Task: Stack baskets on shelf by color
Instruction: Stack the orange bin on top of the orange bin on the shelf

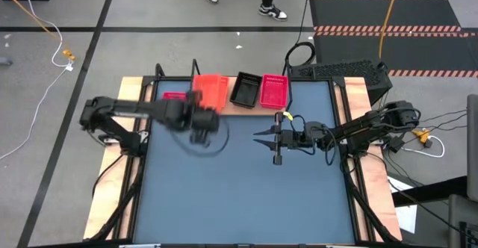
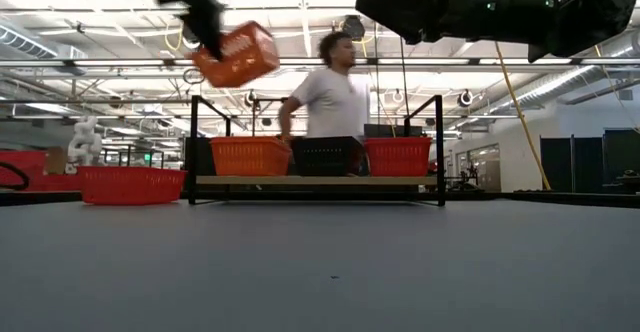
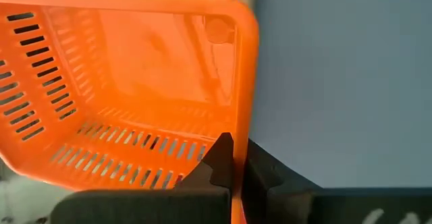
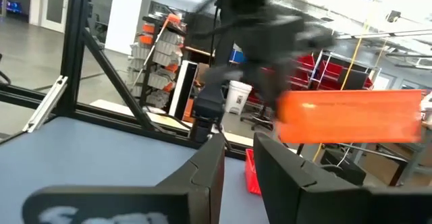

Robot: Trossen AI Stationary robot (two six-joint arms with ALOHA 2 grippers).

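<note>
My left gripper (image 1: 199,107) is shut on an orange-red basket (image 2: 237,54) and holds it high above the table, near the shelf's (image 2: 315,181) left end. On the shelf's wooden board stand an orange-red basket (image 2: 250,157), a black basket (image 2: 328,155) and a pink-magenta basket (image 2: 398,156), each on its bottom. Another pink-magenta basket (image 2: 130,184) rests on the tabletop left of the shelf. My right gripper (image 1: 267,138) hovers open over the table's middle and holds nothing. My left gripper (image 3: 236,173) pinches one side wall of the orange-red basket near its corner (image 3: 237,126), with one finger (image 3: 219,158) inside the basket and the other (image 3: 263,173) outside. The basket is lifted clear and hangs tilted below the fingers (image 2: 205,17).
A person (image 2: 335,92) stands beyond the table's far edge, behind the shelf. The blue-grey tabletop (image 1: 246,196) stretches bare toward the near edge. Black frame posts (image 2: 192,147) stand at the shelf's ends.
</note>
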